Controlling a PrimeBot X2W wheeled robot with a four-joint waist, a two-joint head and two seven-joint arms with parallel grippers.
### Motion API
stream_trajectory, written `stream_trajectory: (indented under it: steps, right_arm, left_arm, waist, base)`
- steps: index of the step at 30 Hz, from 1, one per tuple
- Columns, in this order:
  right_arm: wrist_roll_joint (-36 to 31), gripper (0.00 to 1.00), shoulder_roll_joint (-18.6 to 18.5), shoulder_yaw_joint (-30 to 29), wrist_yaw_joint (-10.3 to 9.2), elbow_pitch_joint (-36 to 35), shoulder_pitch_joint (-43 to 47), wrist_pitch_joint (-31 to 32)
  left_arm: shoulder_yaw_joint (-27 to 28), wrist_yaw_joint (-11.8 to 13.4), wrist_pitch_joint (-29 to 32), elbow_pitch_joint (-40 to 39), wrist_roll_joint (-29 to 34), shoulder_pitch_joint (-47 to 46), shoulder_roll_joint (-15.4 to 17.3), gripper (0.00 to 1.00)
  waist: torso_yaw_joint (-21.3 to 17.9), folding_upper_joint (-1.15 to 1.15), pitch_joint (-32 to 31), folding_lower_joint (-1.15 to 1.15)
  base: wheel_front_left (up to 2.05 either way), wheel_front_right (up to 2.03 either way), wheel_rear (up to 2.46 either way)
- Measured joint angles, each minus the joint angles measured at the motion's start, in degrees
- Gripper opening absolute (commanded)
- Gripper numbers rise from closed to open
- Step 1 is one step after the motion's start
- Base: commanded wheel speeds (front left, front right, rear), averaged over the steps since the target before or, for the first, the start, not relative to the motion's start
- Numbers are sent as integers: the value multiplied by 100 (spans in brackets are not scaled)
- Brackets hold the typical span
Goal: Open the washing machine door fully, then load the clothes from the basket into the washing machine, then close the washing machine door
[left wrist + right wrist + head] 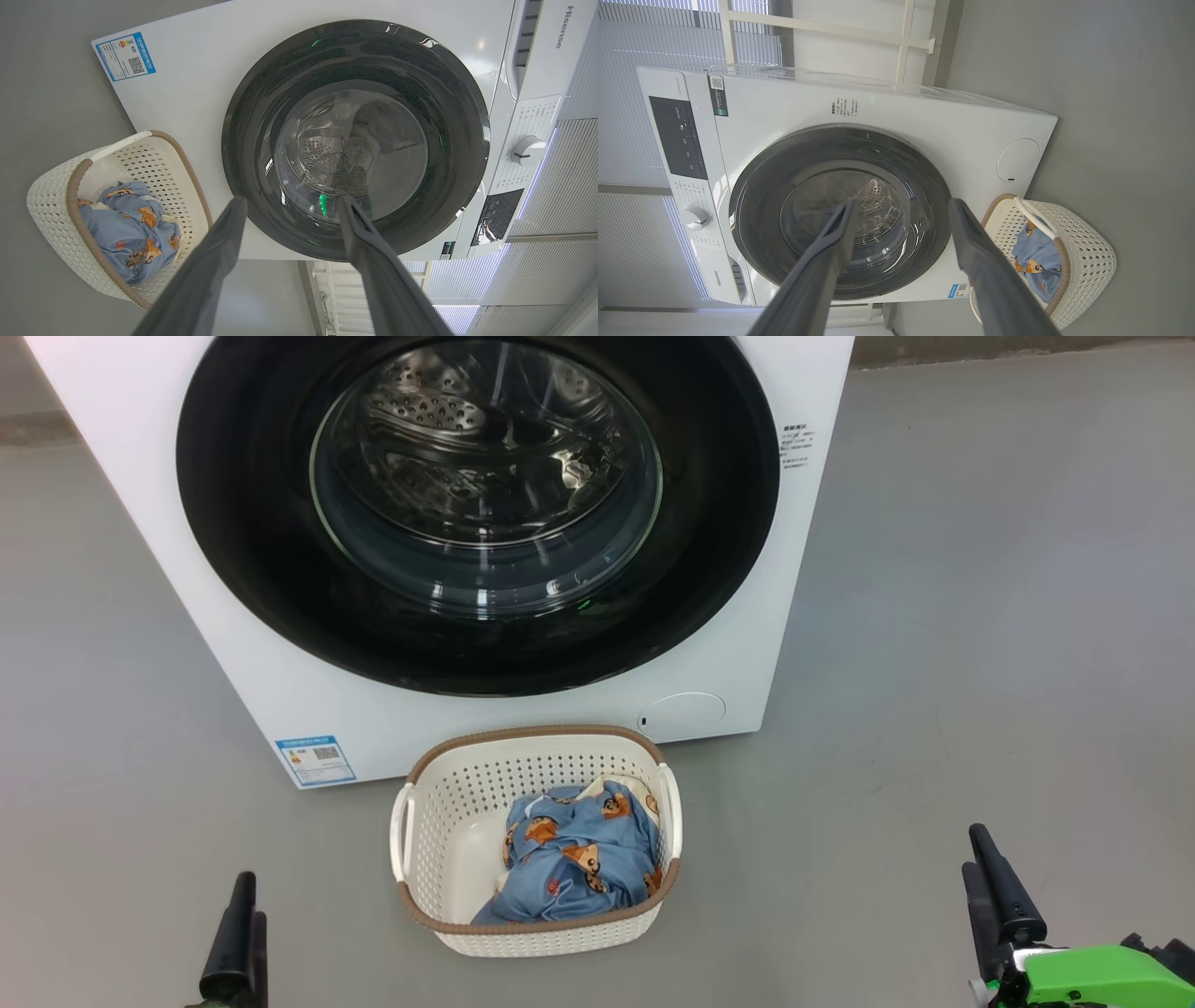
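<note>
The left gripper (290, 200) hung with its two dark fingers spread wide and nothing between them. The right gripper (902, 203) was just as wide apart and equally empty. Both pointed forward at the washing machine (308, 709), which stood on the grey floor (934, 616) well ahead of their fingertips.

The washing machine door (485, 485) lay shut, flat against the white front, its glass bowl facing back toward both grippers; the steel drum showed through the glass. A round white cap (681, 714) sat low on the front toward the right gripper's side, and a blue label (316, 761) low toward the left gripper's side.

The basket (448, 803) stood upright on the floor, mouth upward, just before the machine's foot, between the two grippers and further forward than either, apart from both. Its white handles sat at the ends facing each gripper, so its long axis seemed to run across the machine's front. The clothes (579, 859) lay crumpled inside, heaped toward the right gripper's end, with bare basket bottom at the left gripper's end.
</note>
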Motion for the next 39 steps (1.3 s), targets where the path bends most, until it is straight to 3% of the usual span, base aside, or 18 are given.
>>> stream_trajectory:
  steps: [16, 39]
  right_arm:
    - [-1005, 100, -138, 225, 0, -58, -154, -296]
    - [-2945, 100, -260, 468, 0, -54, -285, -647]
  left_arm:
    - [-229, 0, -286, -104, 883, -63, 180, 100]
    - [-460, 0, -616, -91, 2691, -127, 380, 100]
  waist:
    - [-11, 0, 4, 0]
    - [-28, 0, -12, -1]
  base:
    - [0, 0, 0]
    - [0, 0, 0]
